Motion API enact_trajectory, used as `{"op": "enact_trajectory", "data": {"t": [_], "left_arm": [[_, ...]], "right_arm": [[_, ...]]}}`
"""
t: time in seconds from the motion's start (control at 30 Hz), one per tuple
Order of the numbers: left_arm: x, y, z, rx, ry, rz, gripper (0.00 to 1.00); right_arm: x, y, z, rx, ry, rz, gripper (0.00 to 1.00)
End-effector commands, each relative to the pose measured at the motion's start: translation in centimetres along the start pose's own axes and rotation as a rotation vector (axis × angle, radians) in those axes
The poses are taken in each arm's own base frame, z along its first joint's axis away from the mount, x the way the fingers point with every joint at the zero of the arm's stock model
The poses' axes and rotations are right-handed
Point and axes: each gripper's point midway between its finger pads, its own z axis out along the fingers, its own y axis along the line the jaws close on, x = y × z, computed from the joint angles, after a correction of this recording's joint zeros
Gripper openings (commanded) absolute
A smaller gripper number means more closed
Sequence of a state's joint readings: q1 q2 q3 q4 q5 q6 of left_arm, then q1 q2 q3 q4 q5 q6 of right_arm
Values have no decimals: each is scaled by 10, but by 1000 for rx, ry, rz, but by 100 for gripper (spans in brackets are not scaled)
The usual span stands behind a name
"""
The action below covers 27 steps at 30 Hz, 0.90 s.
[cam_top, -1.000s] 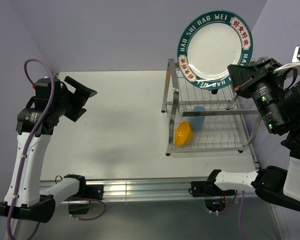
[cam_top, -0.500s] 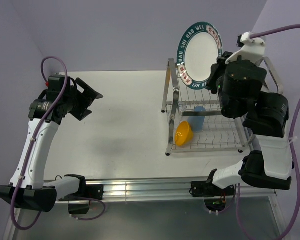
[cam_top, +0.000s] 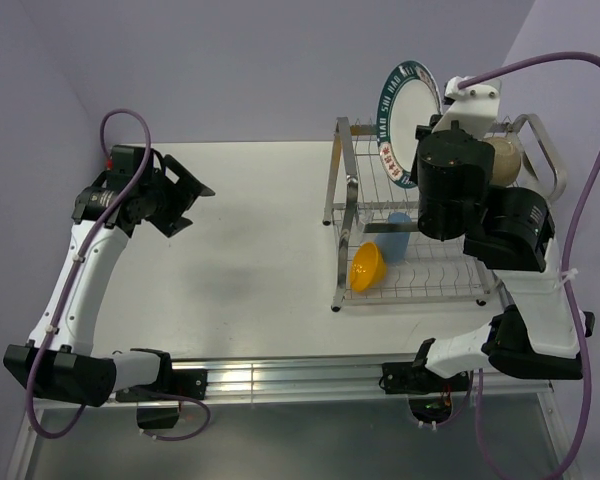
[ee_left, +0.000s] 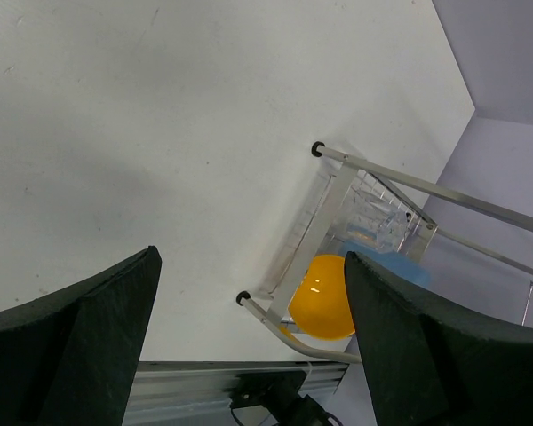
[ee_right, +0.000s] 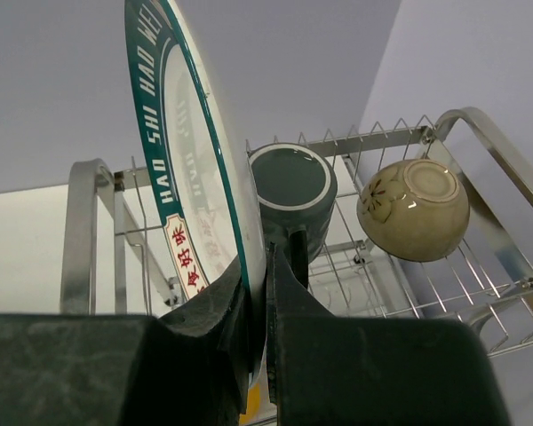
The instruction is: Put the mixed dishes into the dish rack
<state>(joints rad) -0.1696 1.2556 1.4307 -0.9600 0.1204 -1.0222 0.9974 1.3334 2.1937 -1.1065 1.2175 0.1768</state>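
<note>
Since the earlier top frame, the right arm has swung leftward and the white plate (cam_top: 404,108) has turned nearly edge-on, upright above the left part of the dish rack's (cam_top: 344,200) upper tier. From the top view, the beige bowl (cam_top: 506,160) lies on that tier to the right, while the light blue tumbler (cam_top: 398,236) and small orange bowl (cam_top: 367,266) sit on the lower tier. The left claw (cam_top: 183,188) hangs over the counter (cam_top: 250,230), well apart from the rack.

The left wrist view shows that claw spread wide, holding nothing.

In the right wrist view, the right claw (ee_right: 259,297) is clamped tight on the plate's lower rim, the dark mug (ee_right: 291,186) just beside the plate.
</note>
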Motion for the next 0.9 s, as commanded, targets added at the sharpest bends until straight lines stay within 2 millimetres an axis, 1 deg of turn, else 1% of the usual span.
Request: {"op": "enact_trajectory", "data": {"t": [0.0,0.1,0.3,0.53,0.87], "left_arm": [[-2,-16,-1,54,-7,23,90],[1,-18,2,47,0,28,90],[5,-18,4,44,5,29,90],[10,-9,5,26,12,25,90],[15,-1,7,11,23,26,90]], "right_arm": [[-10,-12,-1,64,-35,46,0],[-8,-11,0,77,-33,24,0],[4,0,4,87,-5,-27,0],[19,6,5,80,32,-57,0],[28,8,5,97,59,-40,0]]}}
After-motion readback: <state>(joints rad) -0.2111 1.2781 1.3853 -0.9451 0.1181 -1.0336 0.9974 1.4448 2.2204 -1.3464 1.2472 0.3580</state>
